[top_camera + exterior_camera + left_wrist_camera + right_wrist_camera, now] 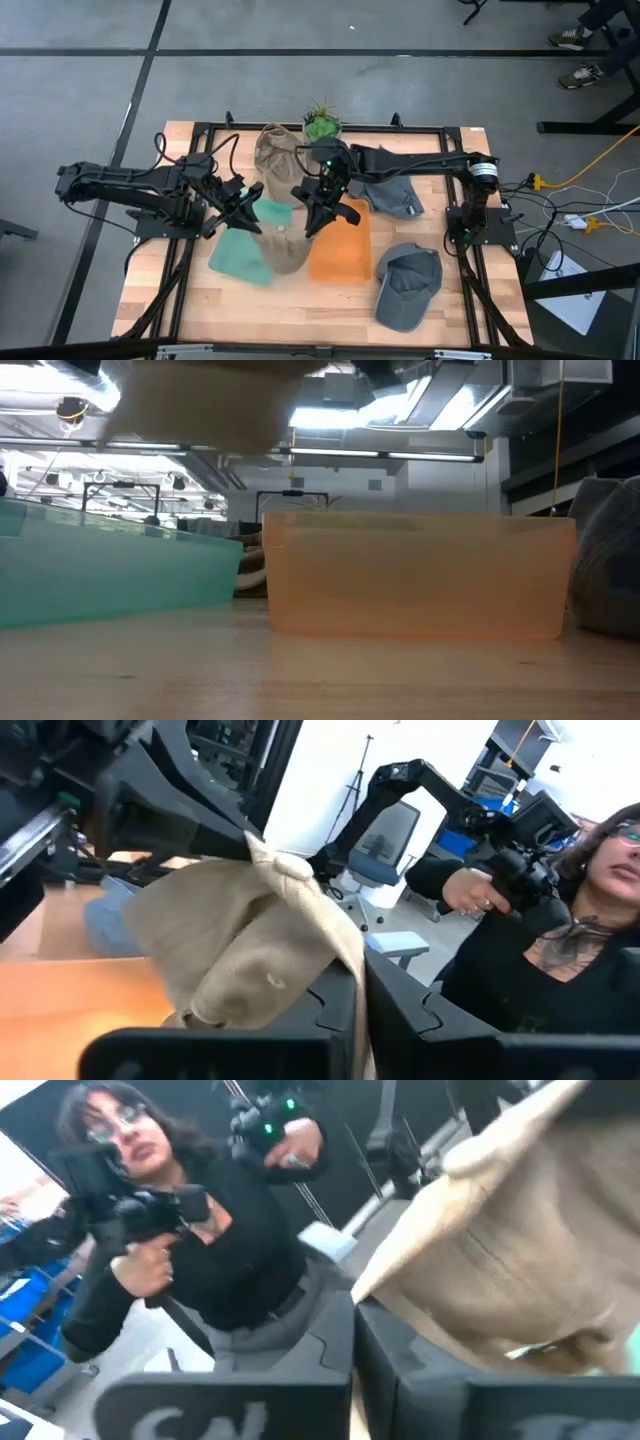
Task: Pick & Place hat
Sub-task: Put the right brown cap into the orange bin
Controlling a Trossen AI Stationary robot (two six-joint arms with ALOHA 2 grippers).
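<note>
- I see the wooden worktop (300,300) from above with both arms reaching in toward its middle.
- An orange bin (340,250) sits near the centre and a teal bin (240,258) just to its left; in the low view the orange bin (420,575) stands square to the camera, the teal one (110,565) runs off at an angle beside it.
- The tan hat (280,248) I am working with hangs between the two bins, stretched between both grippers and raised off the worktop; in the low view only its blurred underside (200,400) shows at the top.
- A second tan hat (275,150) lies at the far edge, near a small green plant (321,125).
- A grey cap (407,288) rests at the near right, and another grey cap (392,195) lies under the right arm.
- My left gripper (243,205) is pinching the tan hat's left side; its wrist view shows the fabric (260,940) bunched over the closed fingers.
- My right gripper (318,212) is pressed together on the hat's right side, with the cloth (520,1260) draped beside its fingers.
- A person in a black top (210,1230) sits beyond the worktop, holding handheld controls.
</note>
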